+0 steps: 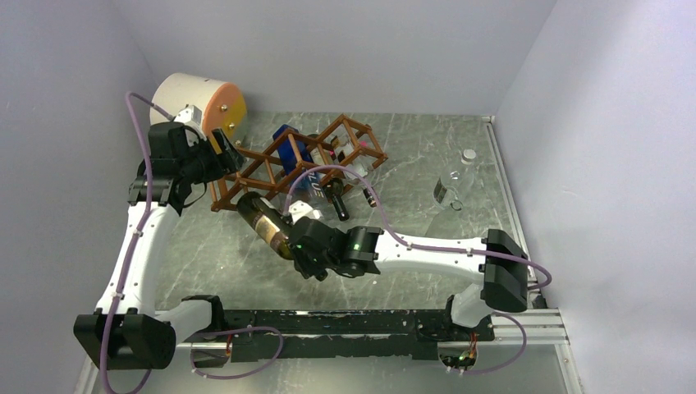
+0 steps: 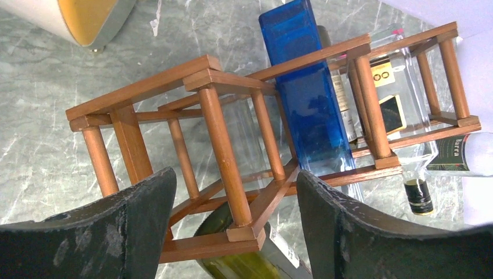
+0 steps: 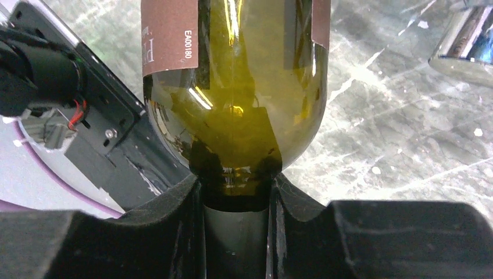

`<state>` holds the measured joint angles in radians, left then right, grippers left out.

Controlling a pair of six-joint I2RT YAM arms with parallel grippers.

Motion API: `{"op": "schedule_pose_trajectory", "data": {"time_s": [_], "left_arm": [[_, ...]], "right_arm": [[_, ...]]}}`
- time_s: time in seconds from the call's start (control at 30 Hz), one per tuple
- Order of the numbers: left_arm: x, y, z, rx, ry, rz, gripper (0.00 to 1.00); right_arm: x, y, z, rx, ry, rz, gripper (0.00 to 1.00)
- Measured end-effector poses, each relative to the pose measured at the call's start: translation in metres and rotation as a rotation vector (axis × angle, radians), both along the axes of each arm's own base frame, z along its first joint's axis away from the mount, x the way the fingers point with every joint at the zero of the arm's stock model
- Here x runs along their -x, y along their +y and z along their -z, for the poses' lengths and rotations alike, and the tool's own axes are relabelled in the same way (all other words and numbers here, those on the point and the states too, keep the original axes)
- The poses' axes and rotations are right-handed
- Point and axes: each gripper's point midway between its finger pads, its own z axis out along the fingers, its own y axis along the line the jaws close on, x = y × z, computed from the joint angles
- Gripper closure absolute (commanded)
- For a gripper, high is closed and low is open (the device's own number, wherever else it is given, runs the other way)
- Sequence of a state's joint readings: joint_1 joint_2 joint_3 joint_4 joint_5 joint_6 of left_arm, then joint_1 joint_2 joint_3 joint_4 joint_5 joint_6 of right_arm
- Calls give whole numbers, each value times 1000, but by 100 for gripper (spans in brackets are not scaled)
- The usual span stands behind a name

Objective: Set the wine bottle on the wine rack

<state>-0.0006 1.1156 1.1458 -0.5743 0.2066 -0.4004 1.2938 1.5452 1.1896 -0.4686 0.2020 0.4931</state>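
Insertion step: right tool (image 3: 237, 197) clamped on neck of olive-green glass wine bottle (image 3: 232, 99), base near reddish-brown wooden lattice wine rack (image 1: 283, 156); left tool (image 2: 235, 192) apart, straddling rack post. Next: align base with open cell.

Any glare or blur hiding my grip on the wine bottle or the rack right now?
Right wrist: bright streaks and reflections on the wine bottle glass, but its neck in the right gripper reads clearly. Left wrist: wine rack sharp, left gripper fingers soft, far right edge blown white. Top external: even light, no harsh shadows.
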Motion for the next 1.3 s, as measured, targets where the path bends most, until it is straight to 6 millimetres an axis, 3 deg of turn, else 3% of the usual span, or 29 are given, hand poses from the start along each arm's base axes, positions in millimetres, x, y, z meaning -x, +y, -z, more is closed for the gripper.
{"op": "schedule_pose_trajectory", "data": {"time_s": [0.27,0.47,0.77,1.17,1.3], "left_arm": [[9,-1,28,13,70,-7,33],[15,-1,28,16,85,-5,34],[27,-1,24,15,91,-3,33],[34,-1,18,-6,74,12,29],[35,1,6,-31,50,21,27]], "right_arm": [[-11,23,-6,-40,-12,46,100],[-14,36,-3,-85,4,89,100],[-27,72,8,-208,35,195,100],[-42,97,9,-326,87,299,100],[-51,107,9,-350,80,326,100]]}}
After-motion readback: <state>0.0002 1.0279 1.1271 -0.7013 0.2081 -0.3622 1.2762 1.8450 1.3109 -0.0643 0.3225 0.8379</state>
